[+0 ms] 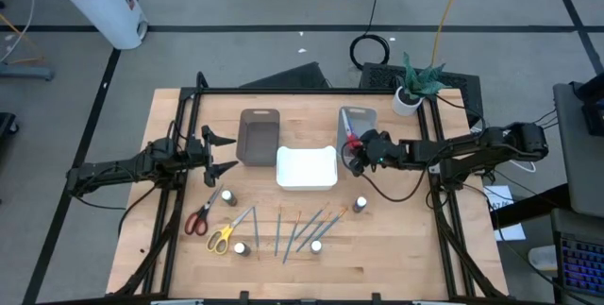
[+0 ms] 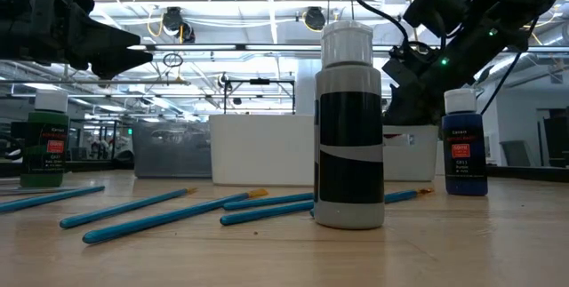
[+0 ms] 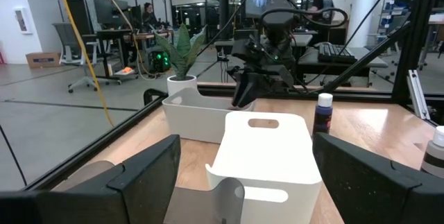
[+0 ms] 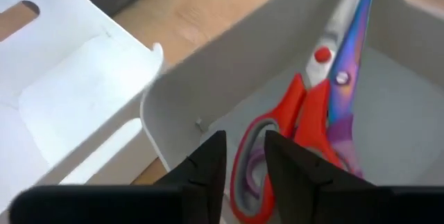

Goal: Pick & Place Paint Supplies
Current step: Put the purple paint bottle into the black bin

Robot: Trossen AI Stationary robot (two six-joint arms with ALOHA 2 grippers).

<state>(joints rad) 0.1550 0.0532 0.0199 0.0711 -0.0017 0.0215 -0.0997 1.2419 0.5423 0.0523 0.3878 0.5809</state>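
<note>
Scissors (image 4: 305, 134) in grey tray (image 4: 208, 78) (white tray (image 4: 76, 106) beside)

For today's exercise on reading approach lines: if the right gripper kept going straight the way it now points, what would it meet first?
The right gripper, jaws slightly apart, points down into the grey tray. It would probably first meet the red-handled scissors lying there, just past its fingertips, though depth is hard to judge.

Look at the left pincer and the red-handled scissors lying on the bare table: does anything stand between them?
Nothing visible does. The left pincer hovers open beside the brown tray, and the red-handled scissors lie nearer the table's front edge with only bare wood between. A paint bottle stands just beside them, not in the path.
</note>
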